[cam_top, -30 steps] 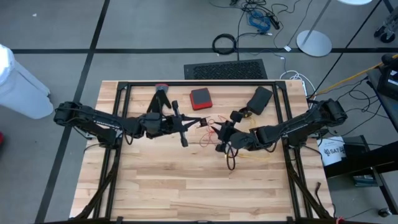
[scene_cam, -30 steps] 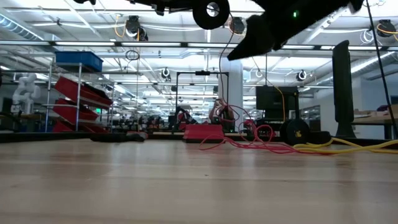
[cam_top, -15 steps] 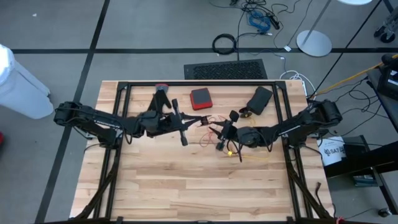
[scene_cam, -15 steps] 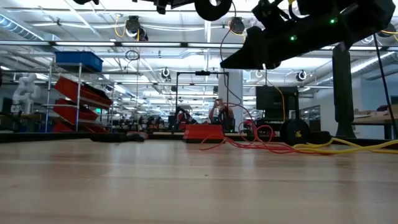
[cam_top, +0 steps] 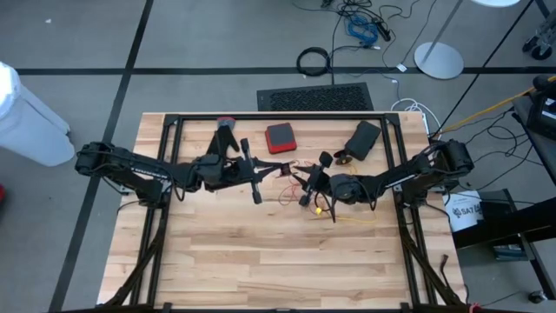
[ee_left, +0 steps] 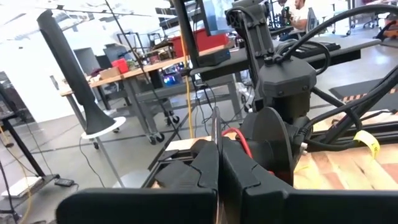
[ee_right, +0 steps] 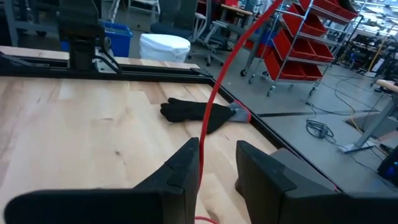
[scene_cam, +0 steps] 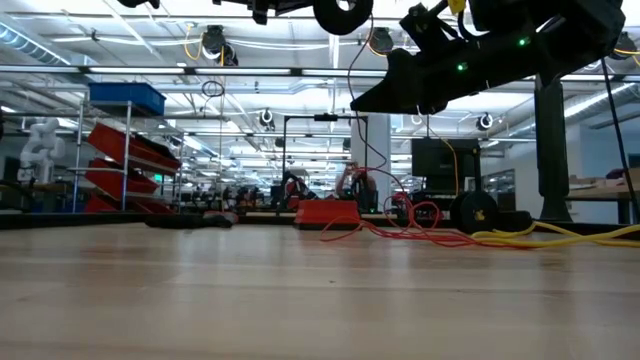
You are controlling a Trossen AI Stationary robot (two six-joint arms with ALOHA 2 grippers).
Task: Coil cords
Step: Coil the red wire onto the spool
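High view, both arms reaching inward, left gripper [cam_top: 258, 180] pinching red cord [ee_right: 219, 87], right gripper [cam_top: 306, 183] parted.

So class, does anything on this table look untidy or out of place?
Yes: the red cord and yellow cord sprawl in a loose tangle on the wooden table, uncoiled. A black glove also lies near the table's edge.

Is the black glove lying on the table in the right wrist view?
Yes, the black glove lies flat on the wooden table beyond the right gripper's fingers, with a red cord crossing in front.
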